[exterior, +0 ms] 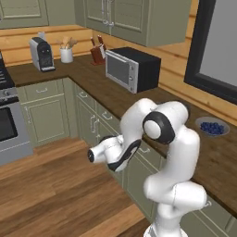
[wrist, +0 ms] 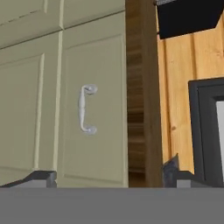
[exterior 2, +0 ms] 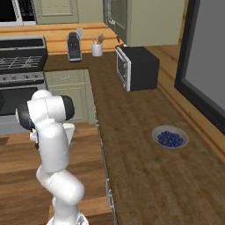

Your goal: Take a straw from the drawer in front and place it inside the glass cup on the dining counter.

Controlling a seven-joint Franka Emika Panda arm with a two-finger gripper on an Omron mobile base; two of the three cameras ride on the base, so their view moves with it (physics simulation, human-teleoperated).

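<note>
Drawer (wrist: 94, 105): flat sage-green panel front, shut, directly ahead of the gripper (wrist: 109, 177); small curved silver bar handle (wrist: 85, 109) at its middle. Dark finger tips (wrist: 41, 178) spread wide, holding nothing. Brown wood-grain worktop edge (wrist: 141, 87) borders the panel; black microwave (exterior: 132, 68) sits boxy above.

No text, label, brand, number or sign can be read on anything here.

From the hand camera I see my gripper (wrist: 109, 177) as two dark tips and a wide grey body across the bottom. The drawer (wrist: 94, 100) ahead lies within the frame, its inside hidden behind the closed front.
</note>
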